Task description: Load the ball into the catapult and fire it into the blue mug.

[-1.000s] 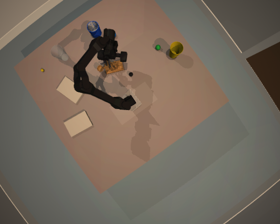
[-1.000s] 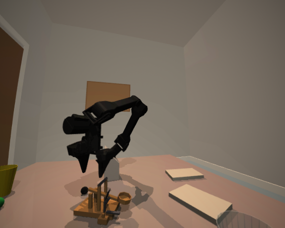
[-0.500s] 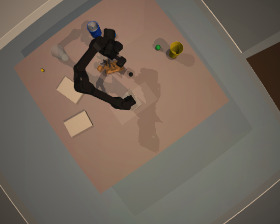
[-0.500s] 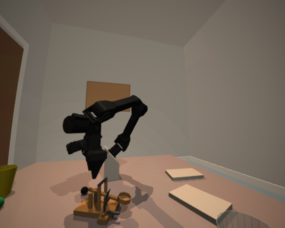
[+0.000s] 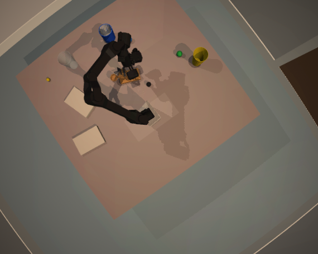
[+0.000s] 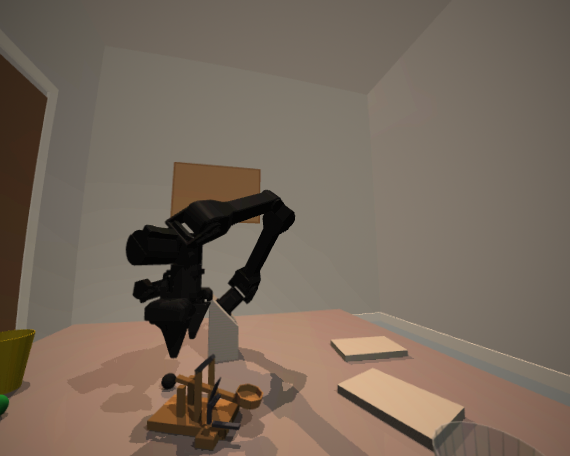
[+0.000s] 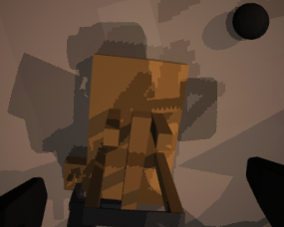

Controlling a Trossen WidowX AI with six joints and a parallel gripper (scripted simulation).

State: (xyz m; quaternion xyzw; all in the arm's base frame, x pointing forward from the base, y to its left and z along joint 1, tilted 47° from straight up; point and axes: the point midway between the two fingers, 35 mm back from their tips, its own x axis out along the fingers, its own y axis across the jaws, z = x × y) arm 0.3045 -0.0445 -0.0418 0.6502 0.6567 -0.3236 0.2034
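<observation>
Hovering — pincer [image 6: 183, 347] [image 7: 147, 179] above catapult [image 5: 130, 76] [image 6: 196, 417] [image 7: 135, 95].

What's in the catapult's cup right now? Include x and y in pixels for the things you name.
No ball shows in the cup [image 5: 114, 77] [image 6: 249, 394]; in the exterior view its inner floor is partly visible, bare wood. The near rim covers the rest, so something tiny there can't be ruled out.

Top view. A blue mug [image 5: 109, 36] stands at the upper left of the frame, beside the bent black arm [image 5: 102, 61]. Below the mug, the orange catapult [image 5: 126, 80] lies partly hidden under the gripper; a black ball [image 5: 148, 84] rests just to its right. Upper right: green ball [image 5: 179, 53] near a yellow cup [image 5: 197, 60]. Left: two pale slabs [image 5: 88, 140], one partly covered by the arm.
</observation>
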